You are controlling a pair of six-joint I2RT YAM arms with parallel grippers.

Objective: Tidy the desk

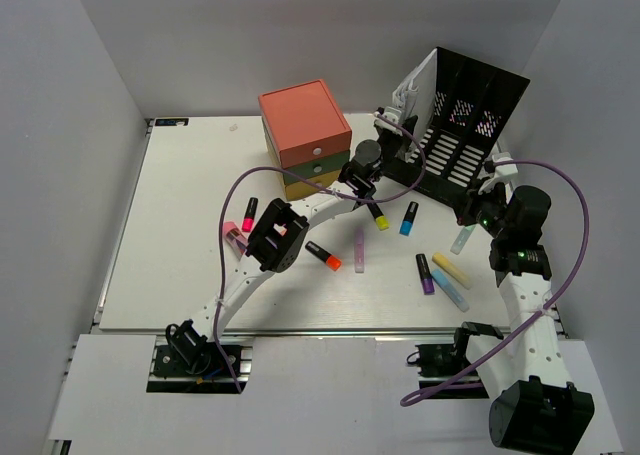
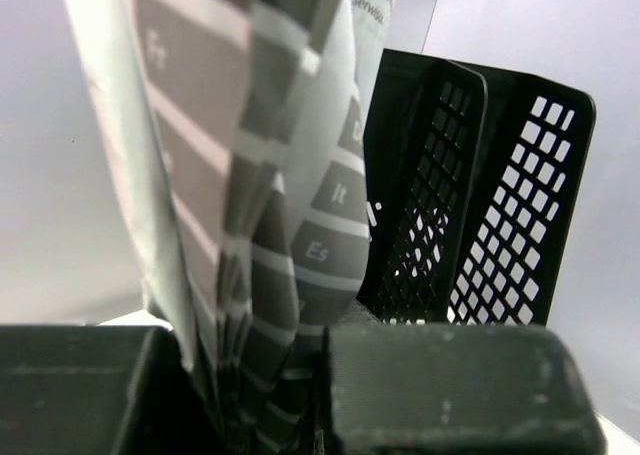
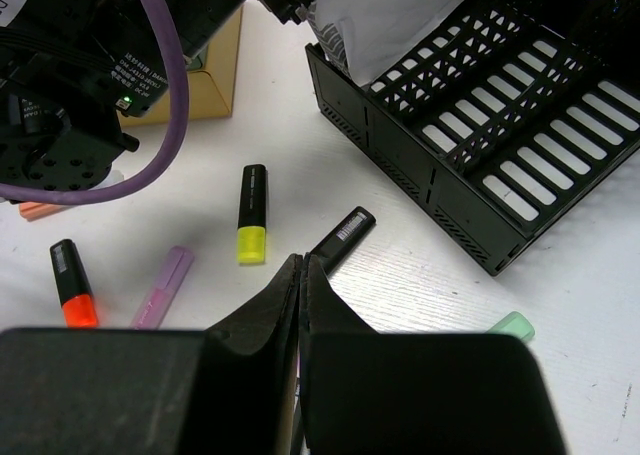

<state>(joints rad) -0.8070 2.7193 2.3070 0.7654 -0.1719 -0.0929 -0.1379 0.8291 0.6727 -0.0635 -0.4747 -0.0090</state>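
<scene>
The white desk (image 1: pixel 180 235) holds several scattered highlighters. My left gripper (image 1: pixel 388 127) (image 2: pixel 300 395) is shut on a folded grey-striped printed paper (image 2: pixel 250 175), held upright at the left end of the black mesh file rack (image 1: pixel 470 115) (image 2: pixel 480 205). The paper also shows in the top view (image 1: pixel 415 90) and the right wrist view (image 3: pixel 390 15). My right gripper (image 1: pixel 467 213) (image 3: pixel 302 260) is shut and empty, hovering over the desk just in front of the rack (image 3: pixel 480 105). Its tips sit above a black-bodied blue highlighter (image 3: pixel 343 237) (image 1: pixel 409 218).
A red-green-yellow drawer unit (image 1: pixel 305 135) stands at the back centre. Yellow (image 1: pixel 380 218) (image 3: pixel 251 215), orange (image 1: pixel 324 256) (image 3: pixel 73 285), lilac (image 1: pixel 359 250) (image 3: pixel 163 287), mint (image 1: pixel 461 238) (image 3: pixel 513 325), purple (image 1: pixel 425 273) and pink (image 1: pixel 248 215) highlighters lie around the arms.
</scene>
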